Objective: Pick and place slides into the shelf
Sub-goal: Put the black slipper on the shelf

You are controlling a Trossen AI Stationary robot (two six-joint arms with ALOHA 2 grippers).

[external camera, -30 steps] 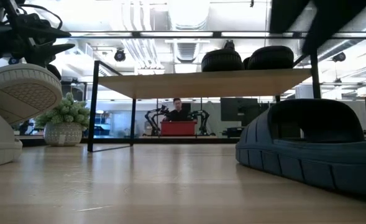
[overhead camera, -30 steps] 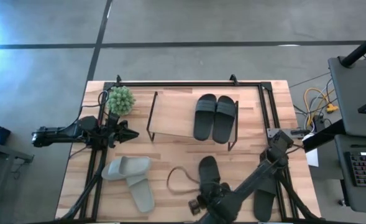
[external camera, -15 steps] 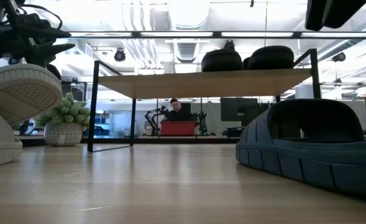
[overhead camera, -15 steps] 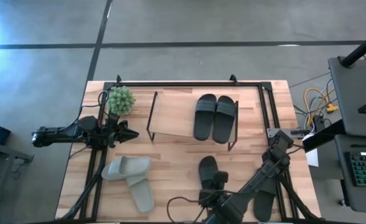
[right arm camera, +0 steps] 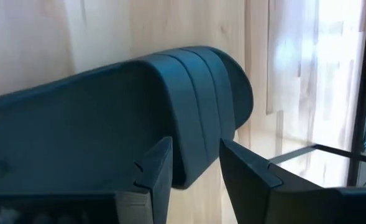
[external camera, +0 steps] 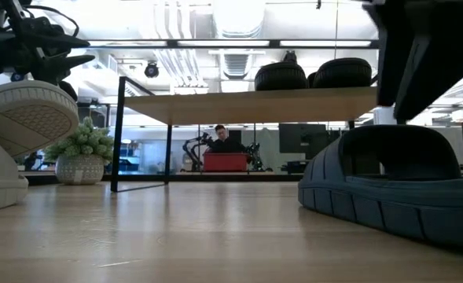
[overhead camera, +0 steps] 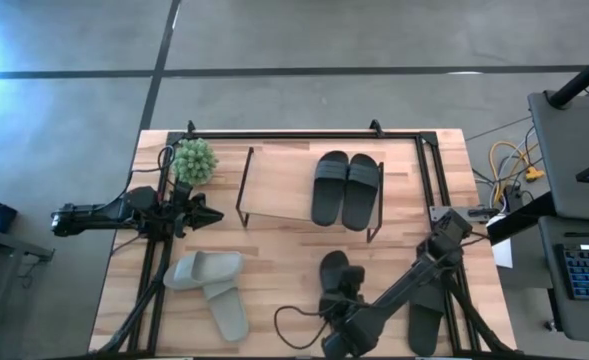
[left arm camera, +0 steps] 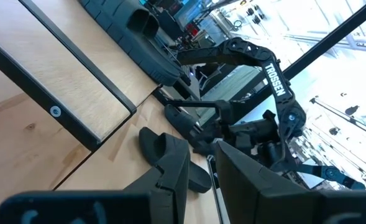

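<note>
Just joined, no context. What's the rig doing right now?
Loading slides onto the shelf. Two black slides already sit on it. The right gripper is moving above a black slide near the table's front, fingers not yet around its strap, open. The left gripper waits by the plant. Two grey-green slides remain on the table.

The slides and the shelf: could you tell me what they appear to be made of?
The black slides on the shelf look like matte moulded rubber or foam: dull surface, thick one-piece strap. The pale grey-green slides look the same, with a ribbed moulded sole in the low view. The shelf seems to be thin black metal rod carrying a light wooden board, judging by visible grain; its finish looks painted, though that is uncertain.
</note>
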